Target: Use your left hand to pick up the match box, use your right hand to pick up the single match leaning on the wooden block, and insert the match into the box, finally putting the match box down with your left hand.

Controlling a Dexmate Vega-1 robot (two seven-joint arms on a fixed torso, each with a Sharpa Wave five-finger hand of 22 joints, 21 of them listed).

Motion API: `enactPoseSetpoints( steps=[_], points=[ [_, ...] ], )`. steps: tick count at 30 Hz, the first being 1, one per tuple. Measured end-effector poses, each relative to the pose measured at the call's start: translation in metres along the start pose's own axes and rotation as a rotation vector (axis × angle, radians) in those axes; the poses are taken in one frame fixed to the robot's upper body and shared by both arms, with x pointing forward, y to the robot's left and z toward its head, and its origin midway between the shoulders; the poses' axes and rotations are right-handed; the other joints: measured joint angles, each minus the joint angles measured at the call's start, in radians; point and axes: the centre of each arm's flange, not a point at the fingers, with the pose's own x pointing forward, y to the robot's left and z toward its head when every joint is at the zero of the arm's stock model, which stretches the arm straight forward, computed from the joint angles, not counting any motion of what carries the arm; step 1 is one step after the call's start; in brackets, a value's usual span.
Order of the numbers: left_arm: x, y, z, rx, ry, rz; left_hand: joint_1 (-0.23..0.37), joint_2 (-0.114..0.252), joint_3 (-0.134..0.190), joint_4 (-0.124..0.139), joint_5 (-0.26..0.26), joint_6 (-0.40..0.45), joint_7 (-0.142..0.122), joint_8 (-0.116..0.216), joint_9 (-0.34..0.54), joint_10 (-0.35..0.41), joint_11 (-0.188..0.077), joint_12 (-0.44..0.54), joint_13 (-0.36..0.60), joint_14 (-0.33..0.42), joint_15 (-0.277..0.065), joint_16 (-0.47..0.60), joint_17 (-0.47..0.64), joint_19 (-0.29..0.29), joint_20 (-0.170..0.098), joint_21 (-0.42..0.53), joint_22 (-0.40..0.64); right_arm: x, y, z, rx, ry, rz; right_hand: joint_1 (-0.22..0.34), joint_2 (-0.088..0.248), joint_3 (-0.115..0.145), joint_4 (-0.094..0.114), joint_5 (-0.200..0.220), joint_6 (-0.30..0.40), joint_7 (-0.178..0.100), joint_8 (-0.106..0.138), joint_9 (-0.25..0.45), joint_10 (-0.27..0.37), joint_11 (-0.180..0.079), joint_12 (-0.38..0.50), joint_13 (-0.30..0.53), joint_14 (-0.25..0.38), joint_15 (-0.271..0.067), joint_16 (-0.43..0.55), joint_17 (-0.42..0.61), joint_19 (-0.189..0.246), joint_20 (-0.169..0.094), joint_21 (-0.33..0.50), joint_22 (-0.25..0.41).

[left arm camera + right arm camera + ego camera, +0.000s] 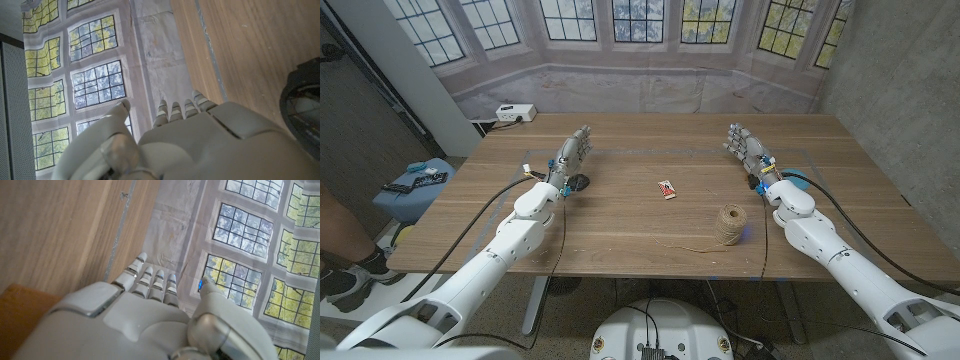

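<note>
The match box, small, red and white, lies on the wooden table near its middle. My left hand stands at the table's left, well to the left of the box, fingers stretched toward the far edge and holding nothing. My right hand mirrors it at the right, fingers straight and empty, about as far from the box. The left wrist view shows the palm side of the left hand with the fingers extended. In the right wrist view the right hand likewise has straight fingers.
A spool of twine stands in front of the box toward the right, a loose strand trailing left. A black round object lies by my left wrist. An orange-brown surface shows beside my right hand. A person's leg is at the left edge.
</note>
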Motion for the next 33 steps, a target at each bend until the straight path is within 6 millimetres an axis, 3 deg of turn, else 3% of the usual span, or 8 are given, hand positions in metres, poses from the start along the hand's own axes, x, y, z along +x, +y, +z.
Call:
enactPoseSetpoints(
  steps=[22,33],
  points=[
    [0.002,-0.008,0.013,0.053,0.004,-0.040,0.012,-0.012,0.012,-0.013,0.000,0.000,0.000,0.000,0.000,0.000,0.000,0.000,0.000,0.000,0.000,0.000,0.000,0.000,0.000,-0.005,0.000,-0.002,-0.001,0.006,-0.006,-0.008,0.016,0.004,-0.004,0.008,-0.008,0.000,0.000,0.000,0.000,0.000,0.003,-0.003,0.000,0.000,0.000,0.000,0.000,0.005,0.000,0.000,0.000,0.000],
    [0.001,-0.007,0.023,0.094,0.009,-0.062,0.020,-0.020,0.016,-0.031,0.000,0.000,0.000,0.000,0.000,0.000,0.000,0.000,0.000,0.000,0.000,0.000,-0.002,0.000,0.000,-0.012,0.000,-0.004,0.002,0.009,-0.004,-0.016,0.017,0.004,-0.004,0.008,-0.008,0.000,0.000,0.000,0.000,0.000,0.003,-0.003,0.000,0.000,0.000,0.000,0.008,0.005,0.000,0.000,0.000,0.000]
  ],
)
